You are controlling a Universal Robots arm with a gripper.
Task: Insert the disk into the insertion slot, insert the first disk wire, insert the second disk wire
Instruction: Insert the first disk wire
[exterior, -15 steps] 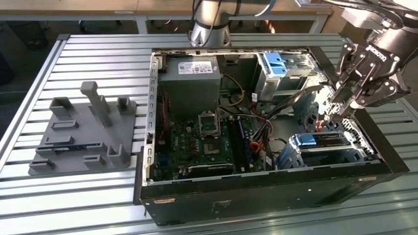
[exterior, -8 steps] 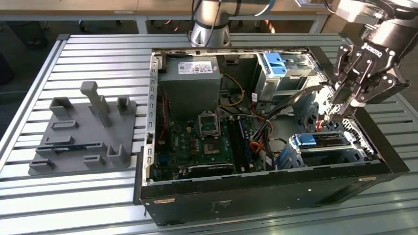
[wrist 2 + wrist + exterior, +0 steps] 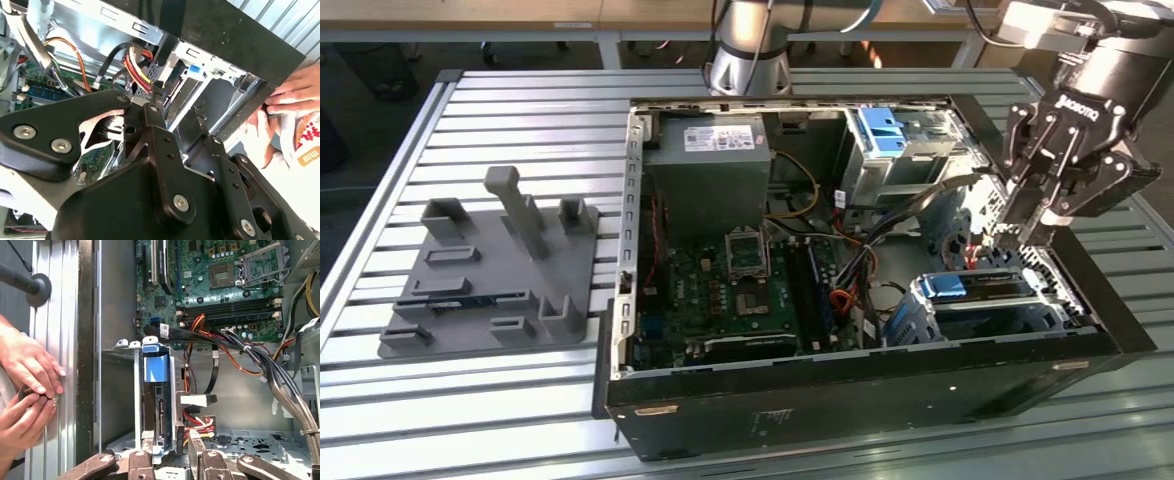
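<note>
The gripper points down into the open computer case, its fingers apart astride the connector end of the disk. The disk sits in the insertion slot, at four o'clock of the case in the exterior view. Red-and-yellow wires run just beside it. In both wrist views a person's hands are just outside the case wall. In the exterior view a grey fixture tray lies at nine o'clock.

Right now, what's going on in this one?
The arm's gripper is above the open computer case, at the insertion slot on the exterior view's right. The disk already sits in that slot. Red and yellow wires lie beside its end; whether any is plugged in cannot be told. A person's hands are on the table just outside the case wall.
</note>
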